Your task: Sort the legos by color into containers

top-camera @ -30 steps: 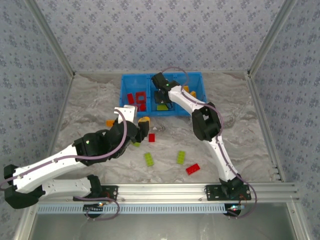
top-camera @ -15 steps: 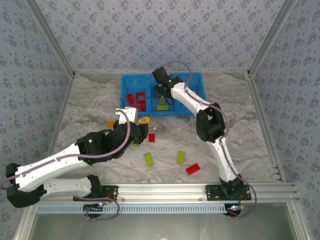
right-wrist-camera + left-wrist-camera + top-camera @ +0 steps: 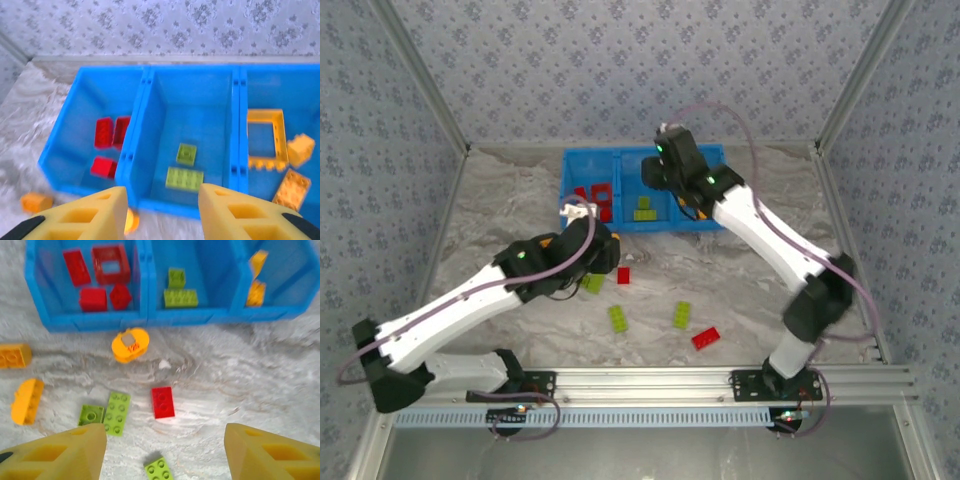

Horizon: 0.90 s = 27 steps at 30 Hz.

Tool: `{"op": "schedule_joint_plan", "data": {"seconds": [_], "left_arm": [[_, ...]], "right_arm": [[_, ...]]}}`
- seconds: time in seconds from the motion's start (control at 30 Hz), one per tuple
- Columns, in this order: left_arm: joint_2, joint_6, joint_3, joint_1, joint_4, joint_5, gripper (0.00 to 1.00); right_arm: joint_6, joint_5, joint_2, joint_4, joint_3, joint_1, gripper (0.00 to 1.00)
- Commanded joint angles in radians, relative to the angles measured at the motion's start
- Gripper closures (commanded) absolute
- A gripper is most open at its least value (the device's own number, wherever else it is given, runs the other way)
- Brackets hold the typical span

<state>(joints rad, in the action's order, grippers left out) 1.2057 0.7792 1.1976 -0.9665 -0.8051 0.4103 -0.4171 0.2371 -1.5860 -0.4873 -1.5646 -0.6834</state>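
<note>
right fingers [image 3: 85, 215] higher; marbled tabletop [image 3: 750, 290], floral walls [image 3: 620, 70]

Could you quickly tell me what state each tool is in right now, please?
Left tool: open, holding nothing.
Right tool: open, holding nothing.

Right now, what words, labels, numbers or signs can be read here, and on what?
Nothing reads clearly.
On the orange rounded brick in front of the blue tray: a grey patch with small red marks, maybe digits, too blurred to read.
No other lettering seen.
</note>
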Motion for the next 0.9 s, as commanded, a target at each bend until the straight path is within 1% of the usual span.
{"op": "schedule_joint_plan", "data": {"seconds": [0.0,0.07,0.17,0.2,0.27,0.37,0.47,0.7,0.8,0.87], "left_arm": [[0.083,0.036,-0.041,0.058,0.032,-0.183,0.37],[0.141,0.033,-0.048,0.083,0.067,-0.214,0.37],[0.234,0.029,-0.05,0.109,0.104,-0.268,0.37],[0.261,0.027,-0.047,0.112,0.11,-0.277,0.37],[0.319,0.021,-0.047,0.114,0.121,-0.293,0.36],[0.404,0.012,-0.037,0.119,0.157,-0.305,0.35],[0.49,0.011,-0.012,0.128,0.156,-0.309,0.35],[0.596,0.002,0.001,0.146,0.204,-0.297,0.35],[0.618,-0.007,0.009,0.146,0.224,-0.3,0.37],[0.632,-0.013,0.018,0.146,0.228,-0.3,0.4]], "right_arm": [[0.011,-0.006,0.226,0.131,0.269,-0.072,0.55],[0.046,-0.014,0.376,0.182,0.461,-0.147,0.54],[0.051,-0.031,0.586,0.18,0.641,-0.246,0.5],[0.041,-0.043,0.643,0.164,0.681,-0.267,0.49],[0.011,-0.052,0.754,0.109,0.743,-0.312,0.42],[-0.04,-0.033,0.865,0.022,0.794,-0.365,0.37],[-0.069,-0.022,0.919,-0.018,0.817,-0.403,0.36],[-0.082,-0.037,0.903,0.014,0.837,-0.441,0.33],[-0.09,-0.032,0.885,0.021,0.836,-0.444,0.33],[-0.092,-0.025,0.874,0.021,0.834,-0.445,0.33]]}}
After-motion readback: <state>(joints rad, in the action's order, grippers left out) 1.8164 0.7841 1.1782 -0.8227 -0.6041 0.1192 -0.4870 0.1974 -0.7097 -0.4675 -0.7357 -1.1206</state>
